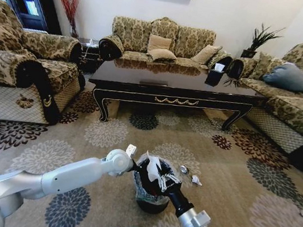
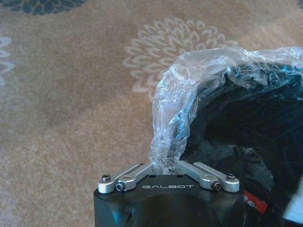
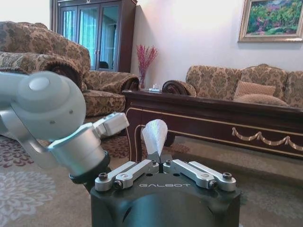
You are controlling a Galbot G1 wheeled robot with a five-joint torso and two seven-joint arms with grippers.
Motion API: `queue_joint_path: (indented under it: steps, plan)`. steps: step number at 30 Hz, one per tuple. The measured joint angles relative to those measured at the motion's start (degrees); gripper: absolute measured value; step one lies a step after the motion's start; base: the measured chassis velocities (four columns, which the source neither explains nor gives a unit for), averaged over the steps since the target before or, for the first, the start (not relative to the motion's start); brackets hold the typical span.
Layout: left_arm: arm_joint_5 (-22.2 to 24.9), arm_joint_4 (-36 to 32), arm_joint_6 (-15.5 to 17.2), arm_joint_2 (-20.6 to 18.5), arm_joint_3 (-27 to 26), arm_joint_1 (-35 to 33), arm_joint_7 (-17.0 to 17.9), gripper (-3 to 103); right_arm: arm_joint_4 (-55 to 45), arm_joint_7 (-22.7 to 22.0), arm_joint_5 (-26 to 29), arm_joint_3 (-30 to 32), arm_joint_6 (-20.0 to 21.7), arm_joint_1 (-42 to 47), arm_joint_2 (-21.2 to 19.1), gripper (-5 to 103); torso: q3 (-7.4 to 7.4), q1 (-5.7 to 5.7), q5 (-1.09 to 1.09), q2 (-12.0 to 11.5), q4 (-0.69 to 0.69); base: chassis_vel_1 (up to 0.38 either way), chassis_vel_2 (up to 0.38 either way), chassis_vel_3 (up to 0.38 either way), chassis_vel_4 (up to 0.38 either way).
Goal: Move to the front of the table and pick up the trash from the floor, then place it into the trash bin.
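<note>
A living room seen from the robot's head, looking down at a patterned beige carpet floor (image 1: 227, 175). Just in front of the robot stands one small round black trash bin (image 1: 151, 204) with a clear plastic liner (image 2: 177, 101) folded over its rim.

Both arms meet over the bin. The right gripper (image 1: 157, 176) hangs directly above the bin's opening, its fingers closed on a flat white wrapper (image 1: 154, 167). In the right wrist view the wrapper (image 3: 155, 135) stands up as a curled white leaf, pinched at its base between the closed fingertips, with the left arm's silver wrist just beside it. The left gripper (image 1: 139, 169) sits at the bin's near-left edge. In the left wrist view its fingers (image 2: 187, 166) are drawn together on a bunched fold of the liner, holding the bin's rim.

Two more bits of trash lie on the carpet just to the right of the bin: one tiny silvery round piece (image 1: 184, 169) and one small white scrap (image 1: 196, 180), close together. Inside the bin, the left wrist view shows a glimpse of something red (image 2: 255, 204) against the black, faintly visible in the head view too.

Beyond the bin, well apart from it, stands one long glossy dark coffee table (image 1: 172, 85) with gold scroll ornament on its apron; the right wrist view shows that ornament from low down. Three patterned sofas surround the table: one left, one behind, one right.
</note>
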State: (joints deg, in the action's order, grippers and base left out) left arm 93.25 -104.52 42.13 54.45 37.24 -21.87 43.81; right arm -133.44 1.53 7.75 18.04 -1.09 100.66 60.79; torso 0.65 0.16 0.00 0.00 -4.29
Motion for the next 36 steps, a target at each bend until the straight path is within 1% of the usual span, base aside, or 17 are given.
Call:
queue_joint_path:
  steps: [2, 6, 7, 8, 9, 12, 13, 14, 15, 16, 18, 21, 22, 23, 26, 29, 36]
  plan:
    - [0.13, -0.39, 0.00, -0.28, 0.02, -0.08, 0.02, 0, 0.60, -0.10, 0.03, -0.30, 0.10, -0.36, 0.06, -3, 0.00, 0.00, 0.00, 0.00, 0.01, 0.000, 0.000, 0.000, 0.000]
    - [0.25, -1.03, 0.00, -0.90, 0.00, -0.53, 0.01, 0, 2.01, -0.83, 0.06, -1.43, 0.42, -1.11, 0.26, 19, 0.00, 0.00, 0.00, 0.00, 0.00, 0.000, 0.000, 0.000, 0.000]
    - [0.25, -1.03, 0.00, -0.90, 0.00, -0.53, 0.01, 0, 2.01, -0.83, 0.06, -1.43, 0.42, -1.11, 0.26, 19, 0.00, 0.00, 0.00, 0.00, 0.00, 0.000, 0.000, 0.000, 0.000]
    - [0.25, -1.11, 0.00, -1.06, -0.07, -0.67, 0.02, 0, 2.27, -0.89, -0.10, -1.68, 0.45, -1.11, 0.38, 24, 0.00, 0.00, 0.00, 0.00, 0.00, 0.000, 0.000, 0.000, 0.000]
    - [0.25, -1.22, 0.00, -1.20, -0.20, -0.79, 0.00, 0, 2.36, -0.93, -0.16, -1.78, 0.48, -1.05, 0.58, 24, 0.00, 0.00, 0.00, 0.00, 0.01, 0.000, 0.000, 0.000, 0.000]
    - [0.24, -1.61, 0.00, -1.71, -0.53, -1.18, -0.08, 0, 2.38, -1.01, -0.12, -1.85, 0.68, -0.94, 0.98, 39, 0.00, 0.00, 0.00, 0.00, 0.00, 0.000, 0.000, 0.000, 0.000]
    - [0.24, -1.61, 0.00, -1.71, -0.53, -1.18, -0.08, 0, 2.38, -1.01, -0.12, -1.85, 0.68, -0.94, 0.98, 39, 0.00, 0.00, 0.00, 0.00, 0.00, 0.000, 0.000, 0.000, 0.000]
    - [0.24, -1.68, 0.00, -1.79, -0.54, -1.23, -0.10, 0, 2.38, -1.02, -0.09, -1.82, 0.72, -0.93, 0.98, 45, 0.00, 0.00, 0.00, 0.00, 0.01, 0.000, 0.000, 0.000, 0.000]
    - [0.24, -1.71, 0.00, -1.81, -0.54, -1.26, -0.12, 0, 2.38, -1.02, -0.06, -1.79, 0.74, -0.92, 0.94, 45, 0.00, 0.00, 0.00, 0.00, 0.01, 0.000, 0.000, 0.000, 0.000]
    - [0.24, -1.73, 0.01, -1.81, -0.55, -1.29, -0.12, 0, 2.38, -1.06, 0.02, -1.76, 0.77, -0.84, 0.84, 56, 0.00, 0.00, 0.00, 0.00, 0.01, 0.000, 0.000, 0.000, 0.000]
    - [0.21, -1.77, 0.00, -1.81, -0.58, -1.33, -0.13, 0, 2.38, -1.08, 0.07, -1.75, 0.80, -0.76, 0.83, 56, 0.00, 0.00, 0.00, 0.00, 0.00, 0.000, 0.000, 0.000, 0.000]
    - [0.17, -2.34, 0.00, -1.86, -0.49, -1.52, -0.14, 0, 2.33, -1.18, 0.48, -2.04, 1.22, -0.80, 1.22, 72, 0.00, 0.00, 0.00, 0.00, 0.00, 0.000, 0.000, 0.000, 0.000]
    - [0.17, -2.34, 0.00, -1.86, -0.49, -1.52, -0.14, 0, 2.33, -1.18, 0.48, -2.04, 1.22, -0.80, 1.22, 72, 0.00, 0.00, 0.00, 0.00, 0.00, 0.000, 0.000, 0.000, 0.000]
    - [0.18, -2.39, 0.00, -1.88, -0.45, -1.58, -0.15, 0, 2.27, -1.23, 0.70, -2.10, 1.32, -0.87, 1.33, 78, 0.00, 0.00, 0.00, 0.00, 0.00, 0.000, 0.000, 0.000, 0.000]
    - [0.11, -2.44, 0.00, -1.89, -0.37, -1.90, -0.15, 0, 1.99, -1.55, 1.81, -2.26, 1.76, -1.26, 1.73, 83, 0.00, 0.00, 0.00, 0.00, 0.00, 0.000, 0.000, 0.000, 0.000]
    - [0.04, -2.54, 0.00, -2.03, -0.33, -2.19, -0.16, 0, 1.84, -2.01, 2.88, -2.27, 2.16, -2.29, 1.94, 97, 0.00, 0.00, -0.01, 0.00, 0.00, 0.000, 0.000, 0.000, 0.000]
    - [0.29, -3.32, 0.00, -2.66, 0.10, -1.92, -0.39, 0, 1.63, -3.99, 6.39, -2.51, 3.46, -5.48, 2.12, 100, 0.00, 0.00, 0.00, 0.00, 0.00, 0.000, 0.000, 0.000, 0.000]
